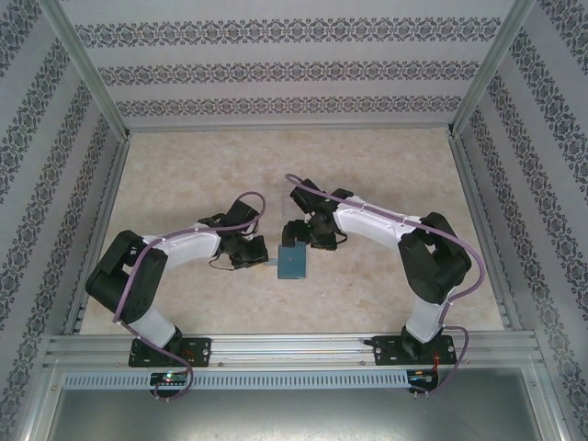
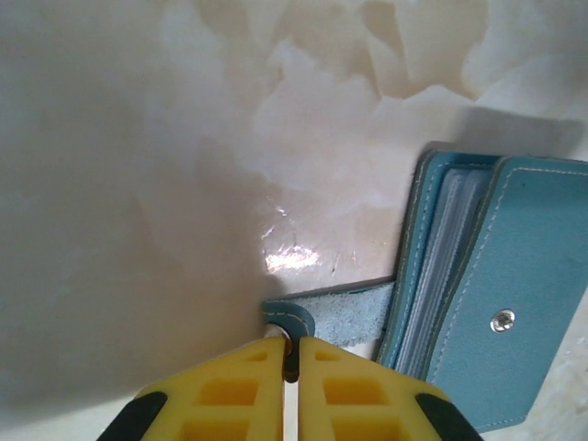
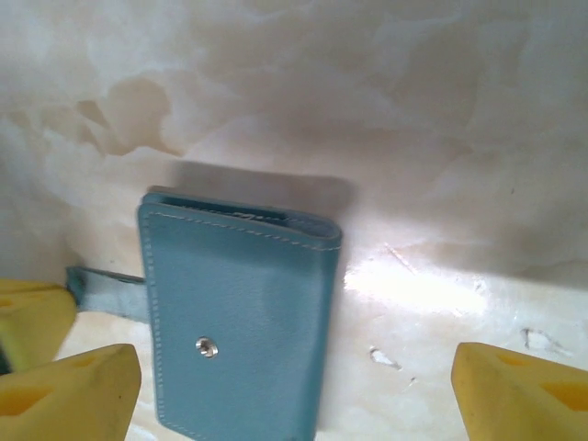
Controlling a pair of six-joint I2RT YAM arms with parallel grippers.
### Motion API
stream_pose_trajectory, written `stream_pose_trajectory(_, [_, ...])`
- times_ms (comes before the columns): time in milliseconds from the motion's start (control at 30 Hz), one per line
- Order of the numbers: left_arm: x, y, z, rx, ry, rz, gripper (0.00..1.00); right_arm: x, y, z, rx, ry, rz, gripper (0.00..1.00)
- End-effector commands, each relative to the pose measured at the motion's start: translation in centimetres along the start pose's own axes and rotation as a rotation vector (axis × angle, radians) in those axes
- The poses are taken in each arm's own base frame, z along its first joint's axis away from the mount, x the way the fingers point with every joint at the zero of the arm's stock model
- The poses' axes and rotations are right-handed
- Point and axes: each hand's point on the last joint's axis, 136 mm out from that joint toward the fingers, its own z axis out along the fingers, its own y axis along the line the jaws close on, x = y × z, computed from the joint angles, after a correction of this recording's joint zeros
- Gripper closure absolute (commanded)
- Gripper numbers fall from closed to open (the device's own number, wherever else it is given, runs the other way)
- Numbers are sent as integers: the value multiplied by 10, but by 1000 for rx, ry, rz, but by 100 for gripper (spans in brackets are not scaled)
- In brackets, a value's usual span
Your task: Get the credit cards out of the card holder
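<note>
You see the card holder [image 1: 294, 263] lying flat on the table [image 1: 386, 165] between both arms, left gripper [image 2: 289, 354] pinched tight on its strap tab [image 2: 340, 312], right gripper [image 3: 299, 386] spread wide above the cover, pale edges, possibly the credit cards [image 2: 446, 248], tucked inside.

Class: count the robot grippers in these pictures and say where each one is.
2. The left gripper is beside the holder, shut on its strap. The right gripper is open, its fingers on either side of the holder.
</note>
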Motion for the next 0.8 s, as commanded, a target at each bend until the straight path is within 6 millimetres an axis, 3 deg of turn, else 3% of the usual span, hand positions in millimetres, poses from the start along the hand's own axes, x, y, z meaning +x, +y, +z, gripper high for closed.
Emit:
stream_pose_trajectory(0, [6, 4, 4, 46, 22, -43, 90, -2, -11, 4, 133, -8, 54, 10])
stream_pose_trajectory(133, [11, 10, 4, 62, 28, -53, 90, -7, -11, 9, 239, -11, 72, 8])
stream_pose_trajectory(433, [19, 15, 10, 84, 60, -51, 90, -19, 10, 29, 257, -11, 104, 7])
stream_pose_trajectory(767, [23, 20, 14, 93, 75, -55, 90, -16, 3, 37, 301, 3, 108, 10])
